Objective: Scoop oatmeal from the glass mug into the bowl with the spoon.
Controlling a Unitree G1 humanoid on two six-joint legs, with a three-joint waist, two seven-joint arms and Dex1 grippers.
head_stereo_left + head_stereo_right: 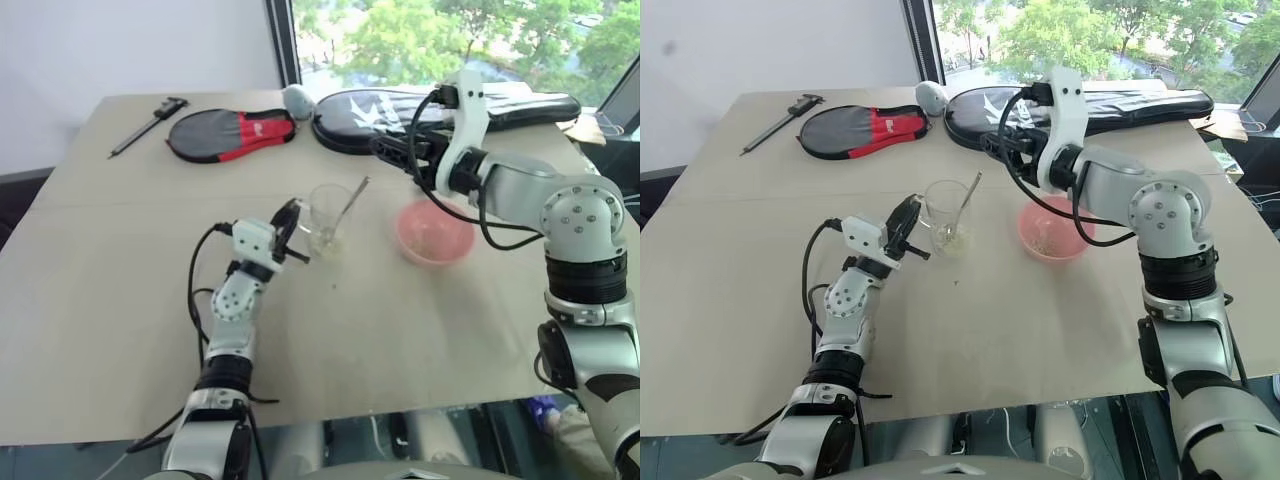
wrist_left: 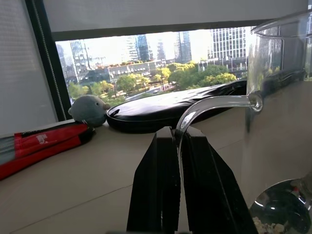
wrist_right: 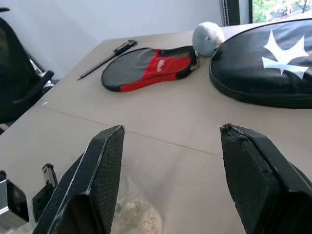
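I see the bowl on the table, just right of the glass mug. Left gripper pinches the mug's handle. Right gripper hovers to the right of the mug, fingers spread, empty. Spoon leans inside the mug; oatmeal at its bottom.

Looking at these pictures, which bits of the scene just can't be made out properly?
- Glass mug, left wrist view: cut off by the picture's edge.
- Spoon, head views: its bowl sits inside the mug, blurred by glass and oatmeal.
- Mug handle, head views: hidden behind the left gripper.
- Bowl: its contents are too small to judge how much is there.
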